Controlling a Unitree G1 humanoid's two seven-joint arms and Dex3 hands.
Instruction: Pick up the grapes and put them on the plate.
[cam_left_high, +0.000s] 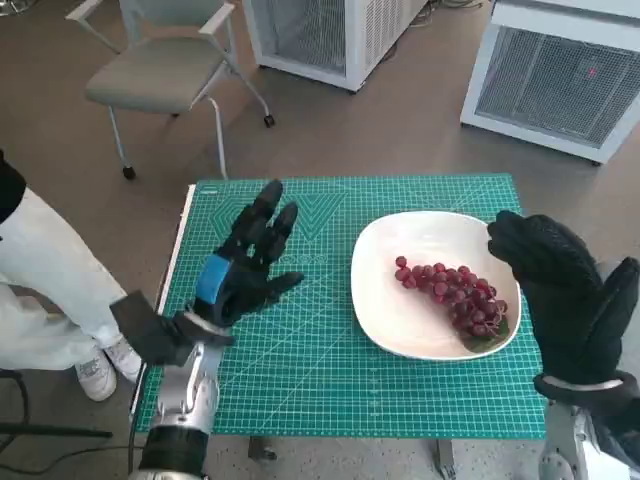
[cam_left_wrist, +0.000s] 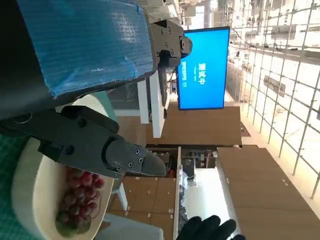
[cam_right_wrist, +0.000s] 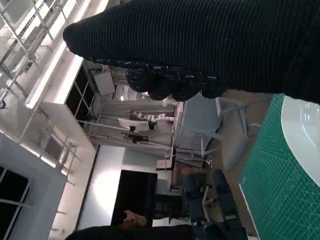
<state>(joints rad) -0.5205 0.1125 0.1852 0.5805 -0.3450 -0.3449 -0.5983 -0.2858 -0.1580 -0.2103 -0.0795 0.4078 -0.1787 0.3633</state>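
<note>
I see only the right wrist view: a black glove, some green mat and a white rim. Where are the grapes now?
Observer: The grapes lie on the white plate, toward its right side, in the head view.
Operator: Does any hand hold them?
Observer: No. The right hand is raised beside the plate's right edge, holding nothing.
Operator: And the left hand?
Observer: The left hand hovers over the green mat, left of the plate, fingers spread and empty.
</note>
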